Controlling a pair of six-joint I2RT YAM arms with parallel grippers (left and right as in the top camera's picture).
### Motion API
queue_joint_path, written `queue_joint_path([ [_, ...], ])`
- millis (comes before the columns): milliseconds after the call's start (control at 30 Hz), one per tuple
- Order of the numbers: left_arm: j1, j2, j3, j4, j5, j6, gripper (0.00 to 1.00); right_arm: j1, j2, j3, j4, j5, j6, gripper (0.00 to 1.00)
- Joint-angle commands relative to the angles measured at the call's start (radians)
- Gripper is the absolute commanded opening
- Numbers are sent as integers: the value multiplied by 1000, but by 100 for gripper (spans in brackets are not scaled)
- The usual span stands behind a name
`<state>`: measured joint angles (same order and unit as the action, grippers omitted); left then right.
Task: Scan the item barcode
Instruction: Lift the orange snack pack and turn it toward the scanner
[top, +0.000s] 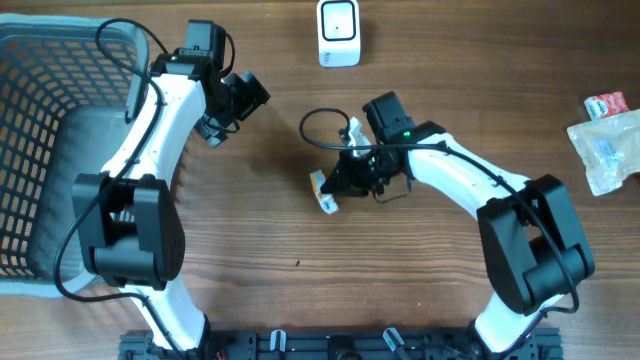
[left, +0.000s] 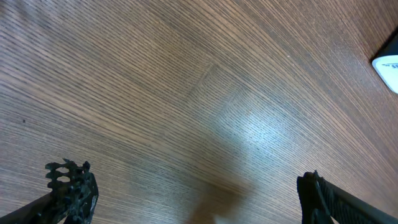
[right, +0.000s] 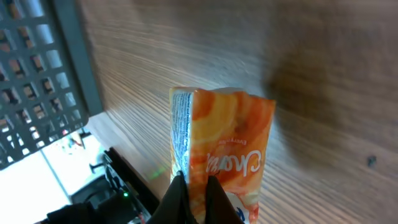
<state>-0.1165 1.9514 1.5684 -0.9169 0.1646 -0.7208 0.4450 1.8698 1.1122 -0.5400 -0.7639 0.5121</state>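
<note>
The item is a small orange and white snack packet (right: 227, 140) with a white printed side panel. My right gripper (right: 194, 180) is shut on the packet's lower edge, and the packet stands up in front of the wrist camera. From overhead, the packet (top: 325, 192) sticks out to the left of the right gripper (top: 342, 182) near the table's middle. A white barcode scanner (top: 338, 32) stands at the back centre. Its corner (left: 388, 66) shows in the left wrist view. My left gripper (top: 238, 108) hangs open over bare wood left of the scanner, and between the fingers of the left gripper (left: 189, 185) is nothing.
A grey plastic basket (top: 40, 130) fills the left side, and its lattice wall (right: 37, 81) shows in the right wrist view. A clear bagged item (top: 608, 148) and a small red packet (top: 607, 103) lie at the far right edge.
</note>
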Motion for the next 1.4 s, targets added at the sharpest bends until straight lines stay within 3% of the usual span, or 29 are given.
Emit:
queue_joint_path([
  [0, 3, 1, 0, -1, -6, -21, 100, -37, -10, -31, -26, 96, 58, 19],
  [67, 3, 1, 0, -1, -6, -21, 100, -64, -10, -31, -60, 219, 6, 31],
  [300, 3, 1, 0, -1, -6, -21, 100, -139, -11, 94, -283, 496, -116, 43],
  [400, 3, 1, 0, -1, -6, -21, 100, -138, -11, 188, -351, 456, -181, 46],
  [533, 3, 1, 0, -1, -6, -21, 100, -134, -11, 204, -309, 269, -224, 48],
  [767, 3, 1, 0, -1, -6, -21, 100, -26, -11, 140, -208, 273, -205, 53],
  [967, 3, 1, 0, -1, -6, -21, 100, 19, -9, -11, -26, 293, -41, 48],
  [1200, 3, 1, 0, -1, -6, -21, 100, 19, -9, -107, 56, 292, -11, 47],
  [1300, 3, 1, 0, -1, -6, -21, 100, 19, -9, -106, 73, 292, -2, 36],
  [1367, 3, 1, 0, -1, -6, -21, 100, 17, -9, -101, 79, 282, 14, 23],
])
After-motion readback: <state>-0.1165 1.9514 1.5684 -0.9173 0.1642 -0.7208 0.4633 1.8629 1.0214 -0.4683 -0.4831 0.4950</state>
